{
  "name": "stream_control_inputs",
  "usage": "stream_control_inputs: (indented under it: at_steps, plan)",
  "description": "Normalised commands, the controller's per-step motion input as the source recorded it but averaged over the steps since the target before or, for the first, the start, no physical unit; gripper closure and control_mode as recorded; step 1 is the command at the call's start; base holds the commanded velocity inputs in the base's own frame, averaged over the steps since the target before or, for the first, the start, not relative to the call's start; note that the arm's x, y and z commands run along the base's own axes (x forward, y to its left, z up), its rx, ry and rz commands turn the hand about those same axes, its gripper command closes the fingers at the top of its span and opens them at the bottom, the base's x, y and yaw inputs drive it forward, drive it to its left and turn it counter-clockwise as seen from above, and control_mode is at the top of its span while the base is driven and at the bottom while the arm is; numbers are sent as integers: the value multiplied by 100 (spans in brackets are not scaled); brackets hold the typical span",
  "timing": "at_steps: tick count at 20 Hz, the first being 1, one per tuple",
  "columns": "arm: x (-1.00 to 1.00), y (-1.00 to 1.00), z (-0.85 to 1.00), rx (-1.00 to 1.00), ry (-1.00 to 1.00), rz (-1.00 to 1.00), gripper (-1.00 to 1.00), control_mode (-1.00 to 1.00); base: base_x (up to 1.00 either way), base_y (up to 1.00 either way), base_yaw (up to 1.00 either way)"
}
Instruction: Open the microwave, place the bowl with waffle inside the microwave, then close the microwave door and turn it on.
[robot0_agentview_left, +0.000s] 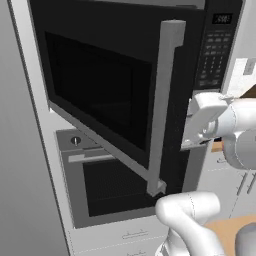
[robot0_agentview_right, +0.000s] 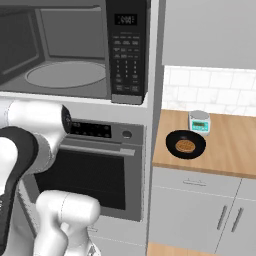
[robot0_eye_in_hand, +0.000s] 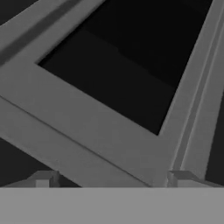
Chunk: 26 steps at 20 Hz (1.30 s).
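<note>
the microwave door (robot0_agentview_left: 107, 95) stands swung open; gripper (robot0_eye_in_hand: 111, 177) released close against it; the bowl (robot0_agentview_right: 185, 144), seemingly holding the waffle (robot0_agentview_right: 185, 146), right of the microwave (robot0_agentview_right: 75, 50).

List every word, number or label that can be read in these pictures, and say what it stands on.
No text can be read for certain.
Microwave display: light digits, too blurred to read.
Microwave keypad: button labels too small to read.
Oven control panel: pale marks, unreadable.
Small scale on the counter: teal face, no legible digits.

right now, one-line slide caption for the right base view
Microwave open with bare turntable; bowl with waffle waits on the counter.
</note>
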Motion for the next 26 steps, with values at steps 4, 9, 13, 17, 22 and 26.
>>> stream_control_inputs:
  at_steps: [4, 9, 13, 17, 22, 26]
  plan:
    - [0, 62, 0, 0, 0, 0, -100, -100, 0, 0, 0]
    - [0, 72, 0, -1, 3, 0, -100, -100, 0, 0, 0]
    - [0, 55, 0, 0, 11, 0, -100, -100, 0, 0, 0]
    - [0, -11, 7, 0, 22, -7, -100, -100, 0, 0, 0]
    - [10, -96, -1, -1, 20, -19, -100, -100, 0, 0, 0]
    - [33, -100, -46, -9, 1, -11, -100, -100, 0, 0, 0]
